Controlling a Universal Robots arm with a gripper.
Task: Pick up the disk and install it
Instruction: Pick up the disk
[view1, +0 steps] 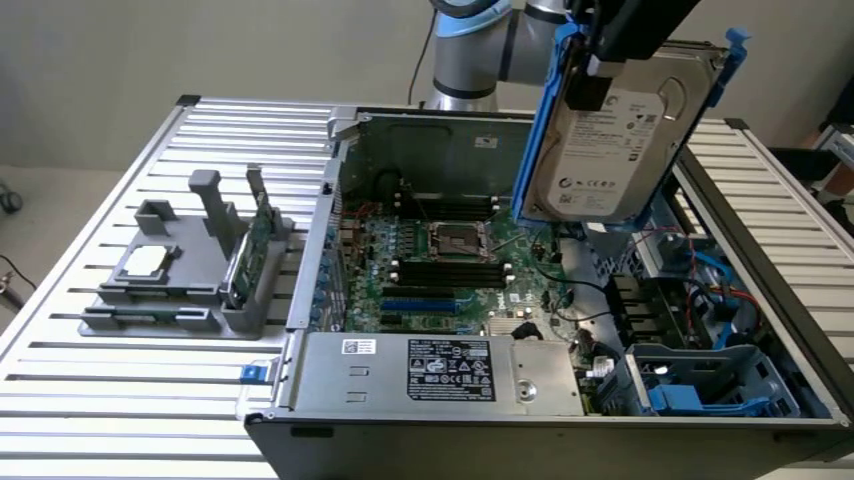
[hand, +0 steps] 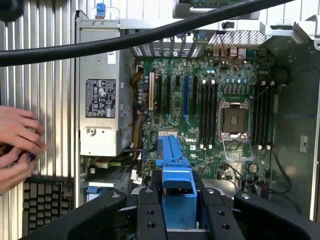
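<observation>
Pinching the disk (view1: 614, 140), the claw (view1: 597, 85) is holding it upright over the open computer (view1: 427, 140), in the exterior view's upper right.

The disk (view1: 617, 135) is a flat silver-grey metal drive with a white printed label. A bright blue plastic carrier (view1: 539, 130) frames its long edges. It hangs in the air almost upright on a short end, leaning slightly, with the label face open to the exterior view. The pincer (hand: 178, 217) clamps its upper end. It is over the far right part of the open computer case (view1: 327, 230).
</observation>
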